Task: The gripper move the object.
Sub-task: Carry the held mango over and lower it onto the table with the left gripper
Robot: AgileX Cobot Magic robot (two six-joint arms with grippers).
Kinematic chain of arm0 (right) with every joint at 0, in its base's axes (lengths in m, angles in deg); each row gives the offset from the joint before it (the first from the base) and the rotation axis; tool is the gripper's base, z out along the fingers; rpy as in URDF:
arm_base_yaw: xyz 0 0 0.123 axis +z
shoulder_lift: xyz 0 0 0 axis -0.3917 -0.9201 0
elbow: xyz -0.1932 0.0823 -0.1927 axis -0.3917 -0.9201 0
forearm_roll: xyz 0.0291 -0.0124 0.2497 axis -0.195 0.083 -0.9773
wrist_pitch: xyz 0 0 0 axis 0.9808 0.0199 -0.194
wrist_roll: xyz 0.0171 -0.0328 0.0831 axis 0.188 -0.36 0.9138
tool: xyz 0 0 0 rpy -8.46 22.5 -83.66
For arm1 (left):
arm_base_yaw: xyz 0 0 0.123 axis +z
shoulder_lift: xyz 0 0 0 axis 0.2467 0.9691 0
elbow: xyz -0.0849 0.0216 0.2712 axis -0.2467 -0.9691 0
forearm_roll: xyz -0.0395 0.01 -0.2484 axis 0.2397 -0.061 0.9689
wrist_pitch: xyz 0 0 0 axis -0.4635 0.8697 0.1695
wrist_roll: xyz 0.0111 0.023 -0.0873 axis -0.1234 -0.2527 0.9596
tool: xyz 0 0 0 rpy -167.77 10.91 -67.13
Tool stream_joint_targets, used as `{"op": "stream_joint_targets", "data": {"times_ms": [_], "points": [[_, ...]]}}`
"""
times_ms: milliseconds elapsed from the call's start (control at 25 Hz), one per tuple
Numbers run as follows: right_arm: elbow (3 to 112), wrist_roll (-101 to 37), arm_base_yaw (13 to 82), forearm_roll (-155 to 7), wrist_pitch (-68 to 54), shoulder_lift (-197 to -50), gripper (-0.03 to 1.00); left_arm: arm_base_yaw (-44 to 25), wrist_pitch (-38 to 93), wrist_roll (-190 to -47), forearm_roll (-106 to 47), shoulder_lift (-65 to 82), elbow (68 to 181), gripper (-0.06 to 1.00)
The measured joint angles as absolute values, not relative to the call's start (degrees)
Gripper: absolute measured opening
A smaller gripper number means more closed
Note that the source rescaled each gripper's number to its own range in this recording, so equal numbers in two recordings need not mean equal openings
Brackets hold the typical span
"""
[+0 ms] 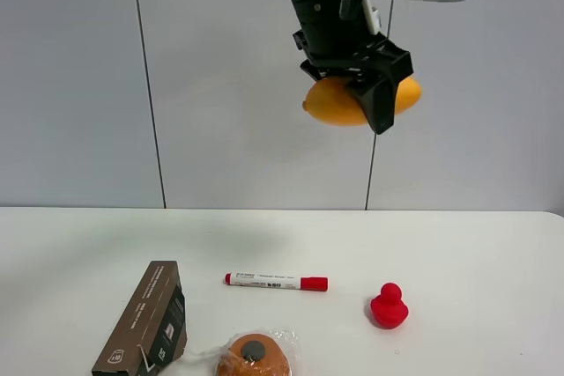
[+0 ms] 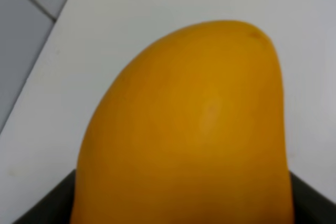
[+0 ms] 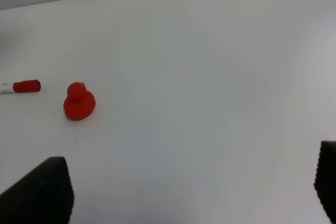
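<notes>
Mango (image 1: 335, 103) hangs high above the table (image 1: 493, 253), clamped in my left gripper (image 1: 370, 94). Its long axis is level, running side to side in the high view, both ends poking past the jaws. Any set-down is straight below, I judge, roughly between the marker (image 1: 276, 282) and the red duck (image 1: 388, 305). Skin smooth, glossy, yellow-orange. My right gripper (image 3: 184, 192) is spread wide, holding nothing — farther from the job.

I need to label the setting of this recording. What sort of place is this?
Probably a robot test lab: a bare white table against grey wall panels, unrelated props on it (marker, red duck, brown box), and the left gripper holding a mango high above.
</notes>
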State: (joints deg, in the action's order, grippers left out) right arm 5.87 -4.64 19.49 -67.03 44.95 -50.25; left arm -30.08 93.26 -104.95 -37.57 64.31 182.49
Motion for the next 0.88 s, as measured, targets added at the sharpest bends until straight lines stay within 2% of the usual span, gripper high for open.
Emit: {"op": "stream_joint_targets", "data": {"times_ms": [120, 440, 880], "points": [[5.9, -4.6, 19.5, -67.0, 44.9, -50.2, 1.0, -31.4, 93.2, -106.4, -42.0, 64.3, 178.4, 0.0], [5.9, -4.6, 19.5, -67.0, 44.9, -50.2, 1.0, -31.3, 93.4, -119.8, -44.5, 65.0, 155.9, 0.0], [5.9, -4.6, 19.5, -67.0, 44.9, -50.2, 1.0, -30.9, 84.1, -129.5, -40.9, 65.0, 152.1, 0.0]]}}
